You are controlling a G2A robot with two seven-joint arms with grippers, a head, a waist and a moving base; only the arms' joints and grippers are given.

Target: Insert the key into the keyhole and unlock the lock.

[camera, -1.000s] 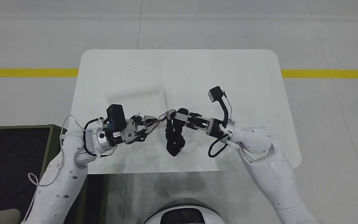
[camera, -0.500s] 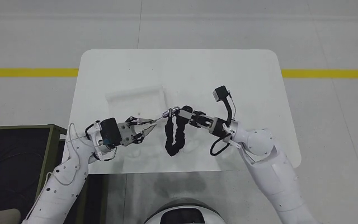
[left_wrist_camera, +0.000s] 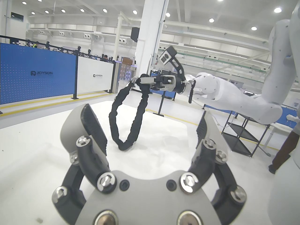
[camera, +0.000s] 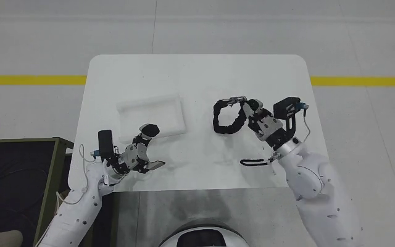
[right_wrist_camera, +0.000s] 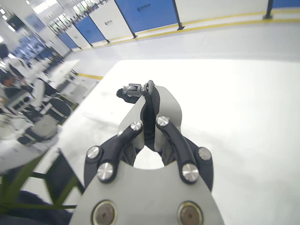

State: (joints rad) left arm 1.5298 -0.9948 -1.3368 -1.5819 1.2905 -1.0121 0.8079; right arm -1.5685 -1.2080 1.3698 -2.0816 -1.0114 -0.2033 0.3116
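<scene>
Holding: my right pincer is closed tight on the metal end of the lock.
Lock: black sleeved chain curled in a loop over the right half of the table, just beside that pincer.
Left pincer: spread wide with nothing in it, near the table's front-left edge, well apart from the lock.
Tray: white, just beyond my left pincer.
Strap: thin, black, hanging from my right wrist.
</scene>
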